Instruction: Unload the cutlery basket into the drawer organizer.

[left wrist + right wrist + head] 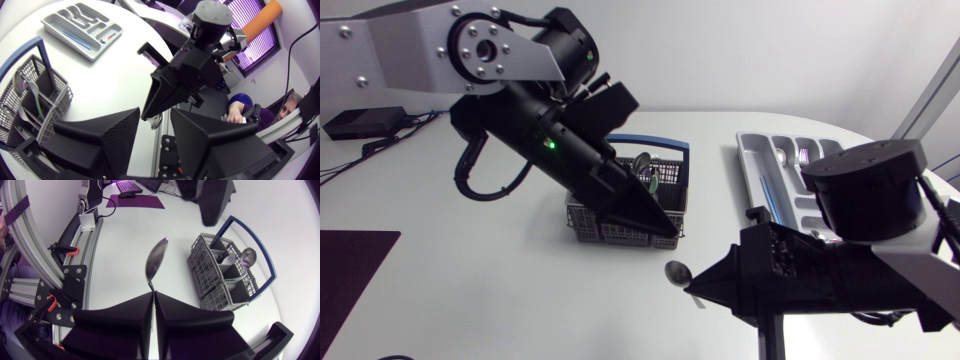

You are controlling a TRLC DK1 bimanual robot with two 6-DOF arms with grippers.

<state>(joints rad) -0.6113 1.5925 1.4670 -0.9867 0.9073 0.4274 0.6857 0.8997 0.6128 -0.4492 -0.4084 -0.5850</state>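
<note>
Right gripper (153, 294) clenched on a shiny spoon (677, 272) beside the cutlery basket (582, 222).
Its oval bowl sticks out ahead of the fingers; left gripper (155, 114) above the cutlery basket stands released, empty.

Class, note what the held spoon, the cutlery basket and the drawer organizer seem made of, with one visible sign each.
Spoon: likely polished metal; its bowl mirrors the light. Cutlery basket: probably grey moulded plastic, judging by its matte lattice walls. Drawer organizer: probably light grey plastic, given its smooth, softly glossy, rounded compartments.
</note>
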